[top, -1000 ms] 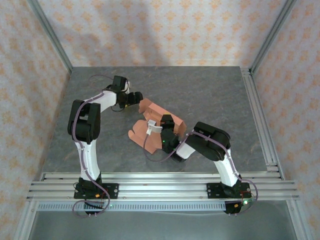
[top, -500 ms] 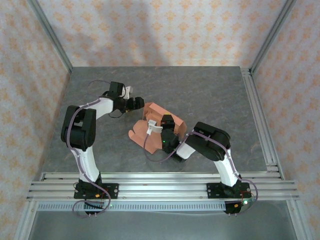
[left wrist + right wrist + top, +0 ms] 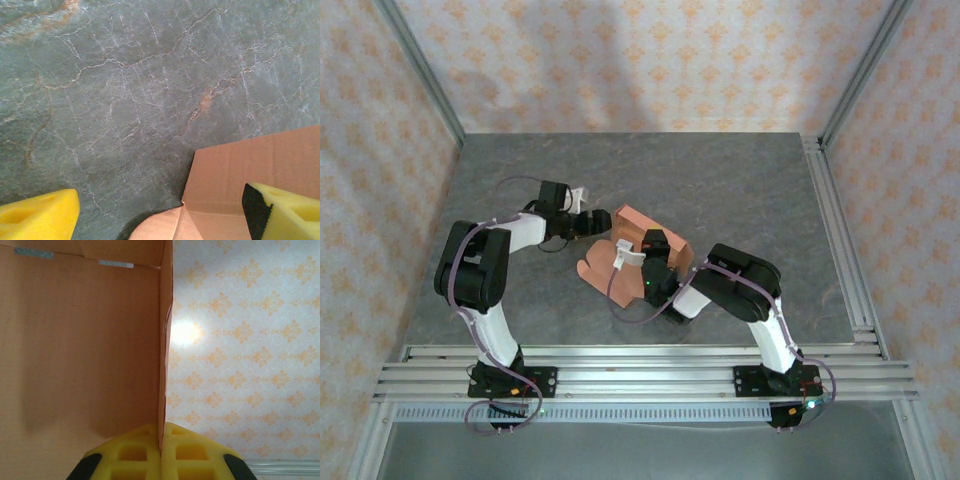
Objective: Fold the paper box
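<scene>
1. Salmon-orange card is making up the paper box [image 3: 633, 222], which is sitting about the middle of the worktop [image 3: 740, 180], a little toward its left edge.
2. It is only partly folded: some panels are standing up, while a rounded flap [image 3: 592, 270] is lying flat on the grey marbled surface, pointing toward the near edge.
3. From the near-right side the right gripper [image 3: 653, 243] is reaching in over the box's middle.
4. Seen from its own wrist, the right gripper [image 3: 161, 440] is pinching the thin edge of a card panel between its yellow pads, which are pressed together on it. The panel's broad face [image 3: 85, 340] is spreading away to one side of that edge, and the patterned wall [image 3: 240, 340] is showing on the other.
5. At the box's far-left corner the left gripper [image 3: 592, 224] is hovering with its jaws spread wide and gripping nothing.
6. In its wrist view, one yellow pad [image 3: 37, 220] is hanging over bare worktop and the other is overlapping a card panel [image 3: 240, 175]. I cannot tell whether that pad is touching the card.
</scene>
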`<state>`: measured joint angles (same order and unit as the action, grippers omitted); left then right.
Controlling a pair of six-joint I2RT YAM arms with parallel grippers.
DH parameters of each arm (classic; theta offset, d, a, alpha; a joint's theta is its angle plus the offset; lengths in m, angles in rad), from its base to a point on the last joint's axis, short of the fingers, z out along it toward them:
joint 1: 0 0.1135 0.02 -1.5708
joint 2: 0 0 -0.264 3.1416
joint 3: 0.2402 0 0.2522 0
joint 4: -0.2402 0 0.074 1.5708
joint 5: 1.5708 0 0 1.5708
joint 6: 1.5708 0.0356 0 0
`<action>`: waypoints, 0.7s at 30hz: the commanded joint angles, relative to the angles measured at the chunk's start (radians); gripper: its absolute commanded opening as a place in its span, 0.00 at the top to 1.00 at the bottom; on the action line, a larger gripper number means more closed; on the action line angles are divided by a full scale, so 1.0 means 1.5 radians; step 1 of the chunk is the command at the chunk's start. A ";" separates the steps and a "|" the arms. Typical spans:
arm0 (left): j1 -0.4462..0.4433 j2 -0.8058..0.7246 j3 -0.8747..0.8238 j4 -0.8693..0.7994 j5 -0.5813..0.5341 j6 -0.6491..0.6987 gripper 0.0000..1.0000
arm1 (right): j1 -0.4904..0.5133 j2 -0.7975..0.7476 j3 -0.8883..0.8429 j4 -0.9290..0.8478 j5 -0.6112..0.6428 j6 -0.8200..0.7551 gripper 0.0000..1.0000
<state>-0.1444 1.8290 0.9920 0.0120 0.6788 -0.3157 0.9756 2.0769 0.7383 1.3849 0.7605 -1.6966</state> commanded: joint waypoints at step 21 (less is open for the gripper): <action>-0.027 -0.045 -0.044 0.040 0.053 0.047 0.23 | 0.003 0.005 0.000 -0.046 0.004 0.031 1.00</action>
<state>-0.1753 1.7905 0.9268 0.0509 0.7284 -0.2810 0.9752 2.0769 0.7387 1.3838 0.7609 -1.6798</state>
